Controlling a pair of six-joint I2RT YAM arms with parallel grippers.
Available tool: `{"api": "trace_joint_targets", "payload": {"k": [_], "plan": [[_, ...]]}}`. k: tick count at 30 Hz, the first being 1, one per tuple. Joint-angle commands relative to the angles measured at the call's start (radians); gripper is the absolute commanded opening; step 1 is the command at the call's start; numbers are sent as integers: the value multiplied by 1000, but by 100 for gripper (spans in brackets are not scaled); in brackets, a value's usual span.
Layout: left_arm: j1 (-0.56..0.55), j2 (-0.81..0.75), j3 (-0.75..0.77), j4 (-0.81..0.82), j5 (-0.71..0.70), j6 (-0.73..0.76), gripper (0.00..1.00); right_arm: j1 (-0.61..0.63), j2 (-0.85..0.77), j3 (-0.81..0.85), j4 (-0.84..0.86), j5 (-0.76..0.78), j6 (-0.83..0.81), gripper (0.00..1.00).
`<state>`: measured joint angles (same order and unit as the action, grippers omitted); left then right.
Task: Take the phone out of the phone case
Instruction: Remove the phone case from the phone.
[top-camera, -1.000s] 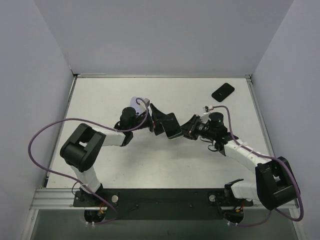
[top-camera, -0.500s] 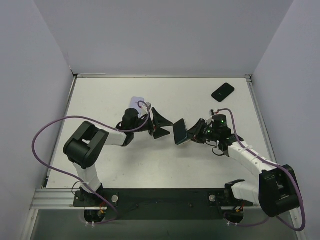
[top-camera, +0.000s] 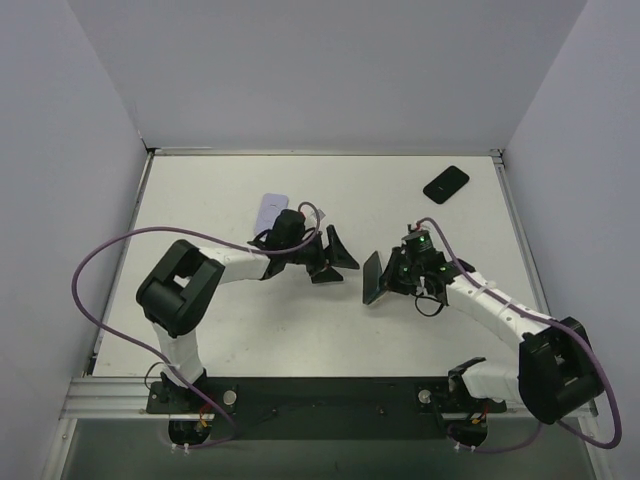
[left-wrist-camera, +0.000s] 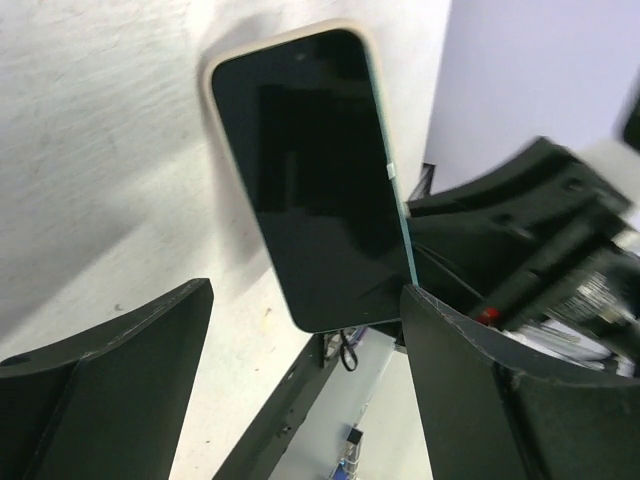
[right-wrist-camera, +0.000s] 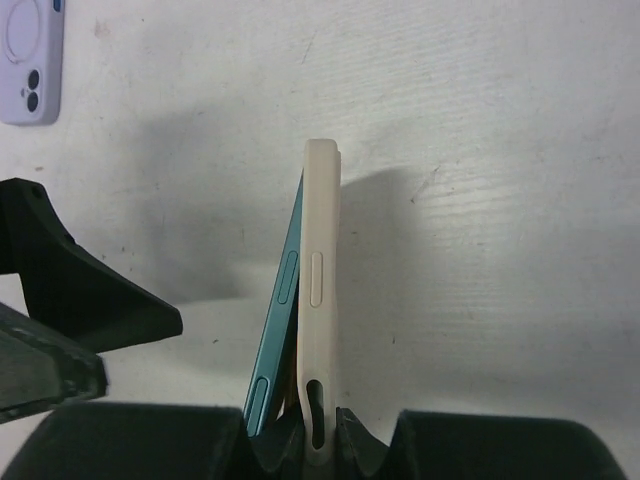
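The phone (top-camera: 373, 278) is held upright in the right gripper, against its case (right-wrist-camera: 320, 280). Left of the phone is the left gripper (top-camera: 340, 262), with a spare case (top-camera: 270, 210) beyond it. Far behind and right of the phone lies a second handset (top-camera: 446, 184).

Left arm stretches toward centre, left gripper (top-camera: 338, 264) jaws spread wide, holding nothing. Right arm bends inward, right gripper (top-camera: 386, 277) clamped on phone case (right-wrist-camera: 320, 250).

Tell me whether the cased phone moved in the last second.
Yes. The cased phone shifted right and toward the near edge, judged against the still black device.
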<state>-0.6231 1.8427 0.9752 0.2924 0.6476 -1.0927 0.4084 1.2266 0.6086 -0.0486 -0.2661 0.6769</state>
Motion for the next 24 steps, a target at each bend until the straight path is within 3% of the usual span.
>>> {"api": "trace_joint_targets", "payload": {"k": [1,8,17,24], "plan": [[-20,30,30,-93,-43,80,87,139,40,129,-180,347,-79,0],[-30,9,-18,-52,-60,77,86,253,137,190,-221,442,-68,0],[-9,-23,-82,-151,-129,112,84,329,300,241,-162,410,-73,0],[23,-80,-147,-108,-128,106,84,354,408,295,-151,381,-65,0]]}}
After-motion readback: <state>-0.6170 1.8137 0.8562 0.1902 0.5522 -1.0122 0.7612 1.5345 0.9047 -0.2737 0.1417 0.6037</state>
